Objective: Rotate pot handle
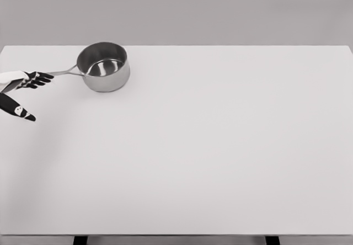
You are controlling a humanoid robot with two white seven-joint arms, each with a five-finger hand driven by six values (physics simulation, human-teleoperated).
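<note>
A shiny steel pot [103,67] stands upright at the back left of the white table [209,145]. Its thin handle [65,70] points left, toward the picture's left edge. My left hand [25,93] comes in from the left edge, with its black fingers [37,79] stretched out right at the handle's tip and its thumb [19,111] spread well below. Whether the fingers touch the handle I cannot tell. The hand holds nothing and is open. The right arm does not show.
The table's far edge [220,46] runs just behind the pot. A plain grey wall stands behind the table.
</note>
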